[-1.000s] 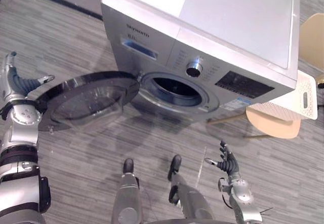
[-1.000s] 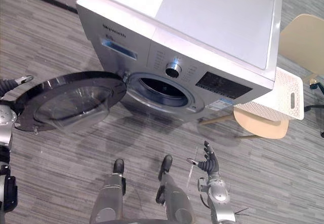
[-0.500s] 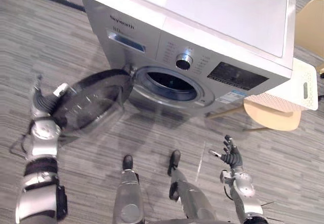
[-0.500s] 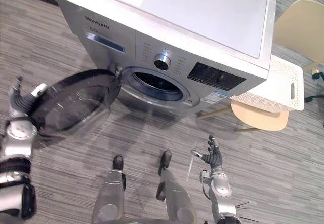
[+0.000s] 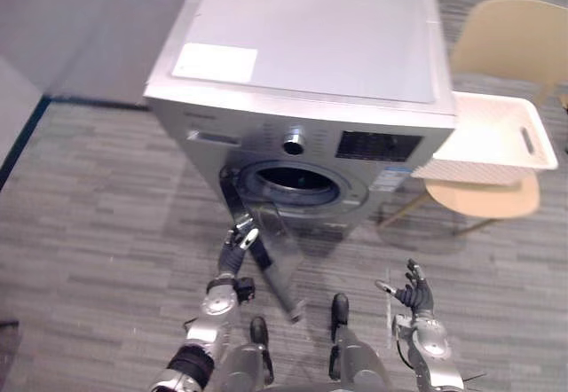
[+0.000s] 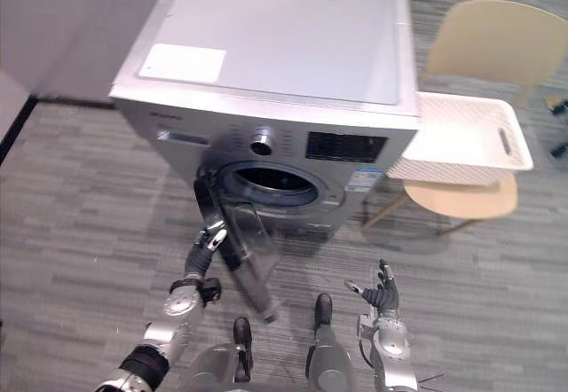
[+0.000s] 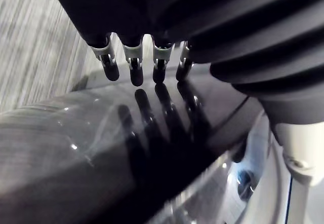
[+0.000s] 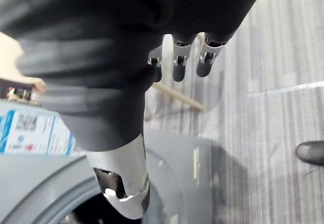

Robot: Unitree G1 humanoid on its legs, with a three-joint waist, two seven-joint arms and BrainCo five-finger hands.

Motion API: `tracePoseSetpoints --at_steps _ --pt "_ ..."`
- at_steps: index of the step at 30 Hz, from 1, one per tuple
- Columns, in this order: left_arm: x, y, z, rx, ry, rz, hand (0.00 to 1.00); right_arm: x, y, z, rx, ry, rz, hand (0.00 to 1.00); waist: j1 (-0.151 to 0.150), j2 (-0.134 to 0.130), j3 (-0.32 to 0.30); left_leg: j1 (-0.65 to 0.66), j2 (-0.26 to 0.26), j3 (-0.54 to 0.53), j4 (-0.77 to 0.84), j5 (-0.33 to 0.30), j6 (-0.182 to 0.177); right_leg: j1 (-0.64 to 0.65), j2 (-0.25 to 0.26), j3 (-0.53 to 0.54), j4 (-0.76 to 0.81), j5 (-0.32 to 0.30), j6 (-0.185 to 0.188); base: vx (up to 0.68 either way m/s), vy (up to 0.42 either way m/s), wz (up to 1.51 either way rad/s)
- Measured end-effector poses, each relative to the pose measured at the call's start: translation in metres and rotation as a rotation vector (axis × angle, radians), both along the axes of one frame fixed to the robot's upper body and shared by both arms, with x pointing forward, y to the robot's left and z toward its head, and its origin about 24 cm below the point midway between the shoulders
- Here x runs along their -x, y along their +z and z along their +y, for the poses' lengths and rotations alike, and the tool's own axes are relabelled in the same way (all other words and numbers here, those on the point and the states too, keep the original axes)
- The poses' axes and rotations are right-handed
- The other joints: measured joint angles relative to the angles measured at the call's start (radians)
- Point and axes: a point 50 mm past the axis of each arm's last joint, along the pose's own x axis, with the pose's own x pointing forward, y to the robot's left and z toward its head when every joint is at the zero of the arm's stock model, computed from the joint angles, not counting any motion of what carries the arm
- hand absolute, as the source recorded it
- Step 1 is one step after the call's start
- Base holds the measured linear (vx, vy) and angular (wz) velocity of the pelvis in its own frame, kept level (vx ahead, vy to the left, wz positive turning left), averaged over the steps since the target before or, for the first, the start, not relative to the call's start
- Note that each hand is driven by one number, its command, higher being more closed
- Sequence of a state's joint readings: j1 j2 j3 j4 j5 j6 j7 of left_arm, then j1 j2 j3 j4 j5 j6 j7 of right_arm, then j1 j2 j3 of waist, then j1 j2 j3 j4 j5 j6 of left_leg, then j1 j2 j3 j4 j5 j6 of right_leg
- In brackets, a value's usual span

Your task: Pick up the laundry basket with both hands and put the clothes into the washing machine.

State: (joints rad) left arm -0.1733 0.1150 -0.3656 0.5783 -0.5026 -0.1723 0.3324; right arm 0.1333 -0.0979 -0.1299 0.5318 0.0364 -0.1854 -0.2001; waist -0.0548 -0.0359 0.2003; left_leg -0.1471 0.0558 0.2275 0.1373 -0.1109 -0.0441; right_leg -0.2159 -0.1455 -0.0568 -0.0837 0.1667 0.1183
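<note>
White laundry basket (image 5: 497, 135), on chair (image 5: 486, 199) beside washing machine (image 5: 311, 46); well apart from left robot hand (image 5: 235, 248) (straight fingers at ajar door (image 5: 273, 263)) and right robot hand (image 5: 414, 297), fingers spread, holding nothing.

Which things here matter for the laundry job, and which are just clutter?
Job:
- washer
- its half-open door
- white basket, right of the washer
- left hand, fingers against the door
- right hand, open, low

Lying about:
- beige chair under the basket
- white label on the washer top
</note>
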Motion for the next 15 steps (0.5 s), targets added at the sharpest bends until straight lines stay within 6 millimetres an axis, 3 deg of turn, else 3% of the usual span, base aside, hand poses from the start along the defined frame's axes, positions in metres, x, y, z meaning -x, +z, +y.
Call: tracePoseSetpoints --at_steps 1,2,3,4,6,8,10,12,14,15 --pt "-0.006 0.006 -0.012 0.035 -0.027 -0.013 0.0 0.004 -0.001 -0.004 0.012 -0.003 0.013 0.0 -0.016 0.001 -0.001 0.007 -0.004 0.013 -0.01 0.0 0.0 -0.002 -0.002 0.02 -0.006 -0.001 0.001 0.0 0.036 -0.41" --pt "-0.01 0.015 -0.04 0.037 -0.173 -0.055 0.0 0.009 -0.002 -0.009 0.026 -0.004 0.034 0.0 -0.044 0.004 -0.002 0.023 -0.012 0.032 -0.025 0.0 0.0 -0.003 -0.007 0.04 -0.007 -0.003 0.004 0.02 0.048 -0.44" --pt "-0.013 0.034 -0.08 0.061 -0.369 -0.131 0.0 0.012 -0.004 -0.012 0.032 -0.005 0.048 0.0 -0.073 0.004 -0.01 0.038 -0.018 0.047 -0.035 -0.002 0.003 -0.004 -0.011 0.054 -0.002 -0.003 0.004 0.04 0.047 -0.42" --pt "-0.015 0.046 -0.1 0.088 -0.441 -0.177 0.0 0.014 -0.004 -0.012 0.032 -0.003 0.053 0.0 -0.082 0.004 -0.017 0.044 -0.02 0.055 -0.037 -0.004 0.006 -0.004 -0.011 0.061 -0.002 -0.002 0.005 0.07 0.055 -0.5" --pt "-0.018 0.094 -0.152 0.184 -0.619 -0.354 0.0 0.017 -0.005 -0.01 0.027 0.005 0.06 0.0 -0.128 0.011 -0.04 0.07 -0.018 0.093 -0.032 -0.02 0.016 0.011 -0.006 0.084 -0.014 0.021 0.008 0.1 0.046 -0.62" --pt "-0.019 0.107 -0.162 0.2 -0.659 -0.414 0.0 0.024 -0.008 -0.01 0.024 0.001 0.078 0.0 -0.133 0.029 -0.05 0.092 -0.006 0.098 -0.033 -0.033 0.009 0.021 0.006 0.086 -0.014 0.023 0.005 0.13 0.013 -0.38" --pt "-0.023 0.096 -0.15 0.163 -0.629 -0.381 0.0 0.024 -0.009 -0.008 0.016 0.001 0.08 0.0 -0.126 0.043 -0.053 0.104 0.006 0.068 -0.033 -0.034 0.006 0.033 0.014 0.059 -0.014 0.023 0.004 0.17 -0.038 0.07" --pt "-0.023 0.064 -0.122 0.11 -0.545 -0.271 0.0 0.021 -0.009 -0.006 0.012 0.006 0.076 0.0 -0.122 0.06 -0.053 0.116 0.016 0.033 -0.034 -0.034 0.005 0.058 0.021 0.017 -0.014 0.022 0.004 0.11 -0.057 0.45" --pt "-0.007 0.02 -0.073 0.02 -0.429 -0.118 0.0 0.015 -0.009 -0.001 0.006 0.024 0.063 0.0 -0.109 0.069 -0.056 0.129 0.02 -0.021 -0.033 -0.03 0.0 0.103 0.024 -0.044 -0.015 0.012 -0.008 0.03 -0.043 0.67" --pt "-0.003 0.014 -0.063 0.0 -0.41 -0.107 0.0 0.015 -0.009 0.0 0.003 0.025 0.064 0.0 -0.095 0.071 -0.056 0.13 0.02 -0.036 -0.033 -0.028 -0.003 0.112 0.024 -0.061 -0.015 0.012 -0.008 -0.01 -0.034 0.72"
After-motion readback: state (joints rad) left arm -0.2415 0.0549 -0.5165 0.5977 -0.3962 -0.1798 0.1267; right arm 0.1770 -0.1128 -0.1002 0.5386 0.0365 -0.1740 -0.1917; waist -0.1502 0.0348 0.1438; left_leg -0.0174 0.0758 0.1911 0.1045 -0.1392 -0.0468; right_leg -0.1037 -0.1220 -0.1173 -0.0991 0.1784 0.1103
